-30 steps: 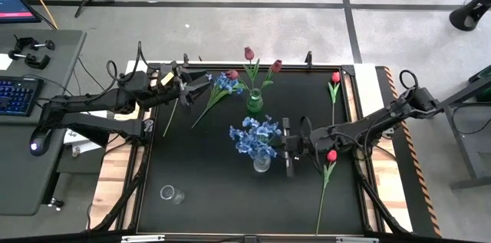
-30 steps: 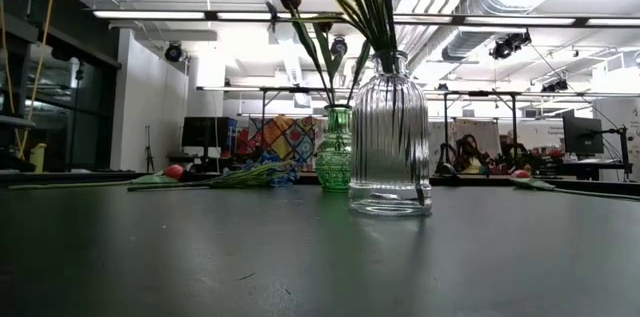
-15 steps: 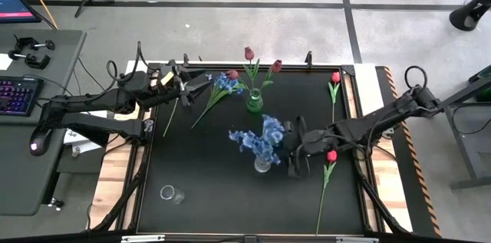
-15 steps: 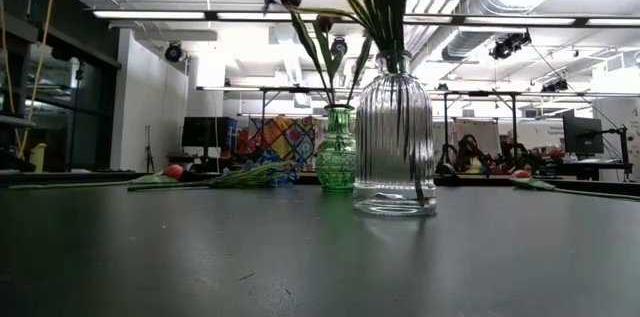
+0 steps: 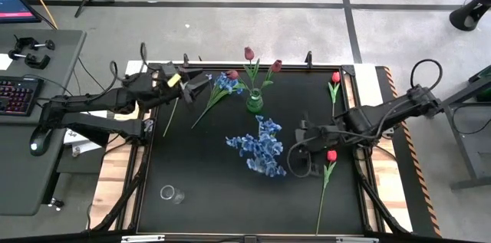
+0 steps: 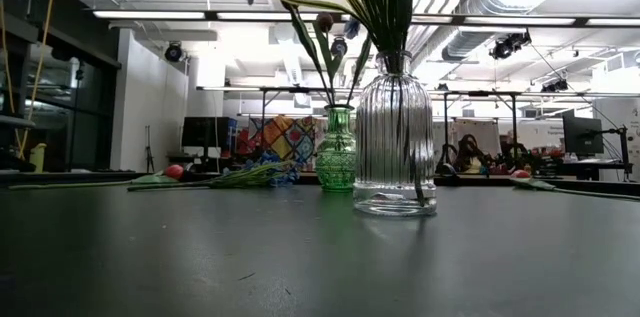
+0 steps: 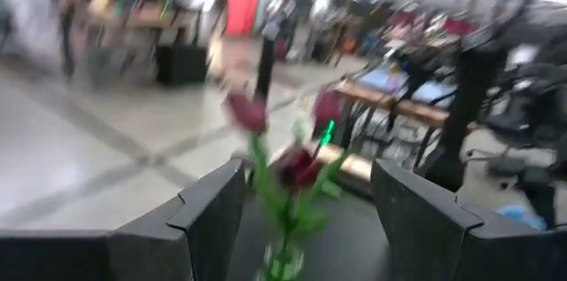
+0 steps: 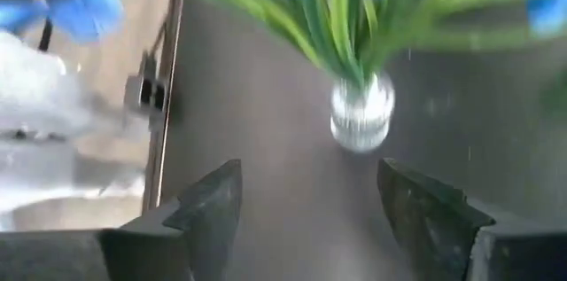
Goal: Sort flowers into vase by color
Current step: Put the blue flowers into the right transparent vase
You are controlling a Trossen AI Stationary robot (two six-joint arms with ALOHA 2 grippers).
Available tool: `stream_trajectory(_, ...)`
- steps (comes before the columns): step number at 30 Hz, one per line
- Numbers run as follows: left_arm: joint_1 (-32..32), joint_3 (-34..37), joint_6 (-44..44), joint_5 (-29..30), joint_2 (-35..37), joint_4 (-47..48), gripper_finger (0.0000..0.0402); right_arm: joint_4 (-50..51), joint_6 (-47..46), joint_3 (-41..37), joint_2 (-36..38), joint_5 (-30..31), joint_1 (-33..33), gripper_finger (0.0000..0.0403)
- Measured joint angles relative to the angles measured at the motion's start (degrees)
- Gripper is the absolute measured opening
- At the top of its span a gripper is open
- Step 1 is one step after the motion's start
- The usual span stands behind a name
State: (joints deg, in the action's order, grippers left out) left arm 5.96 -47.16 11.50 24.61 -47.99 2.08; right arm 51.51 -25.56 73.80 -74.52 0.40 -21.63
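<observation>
Here we see the right hand point(image 5: 301, 151) low beside the blue flowers point(image 5: 261, 148) in the clear vase point(image 6: 395, 137), fingers apart, empty. Our left hand point(image 5: 201, 80) hovers open at the counter's point(image 5: 207, 197) far-left edge.

bushy blue flower bunch point(image 5: 259, 146) hides clear ribbed glass vase in high view | blossoms cut off at top edge, low view | both wrist views motion-blurred
</observation>
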Motion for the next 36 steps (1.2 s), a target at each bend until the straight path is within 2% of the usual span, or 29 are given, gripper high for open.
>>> stream_trajectory(4,1.18,0.0,11.56,0.46,-1.74,10.76,0.0234,6.85,-3.62,0.9,1.99,-0.05,-1.67,0.0252)
stream_trajectory(6,2.78,-0.28,16.82,-2.23,-3.53,15.03,0.023,8.99,-7.02,0.73,4.2,2.23,-2.74,0.0252)
stream_trajectory(9,7.39,-2.44,21.86,-7.51,-8.4,26.66,0.0219,11.93,-13.08,-0.17,8.17,8.31,-4.08,0.0252)
stream_trajectory(13,14.88,-4.85,20.82,-17.6,-18.66,35.86,0.02,13.99,-20.68,-0.76,13.4,19.92,-5.44,0.0252)
stream_trajectory(16,18.9,-6.51,15.14,-19.99,-27.13,36.6,0.0191,13.83,-23.61,-0.81,15.31,26.71,-5.59,0.0252)
stream_trajectory(18,20.89,-7.75,11.69,-19.84,-32.46,37.23,0.0188,13.67,-24.89,-0.85,15.78,29.01,-5.47,0.0252)
stream_trajectory(25,25.4,-11.27,4.22,-19.6,-46.88,38.28,0.0186,12.26,-25.58,-0.87,14.04,29.46,-5.37,0.0252)
stream_trajectory(36,27.23,-13.16,1.49,-22.53,-55.57,36.67,0.0186,11.46,-24.48,-0.92,8.04,27.31,-5.37,0.0252)
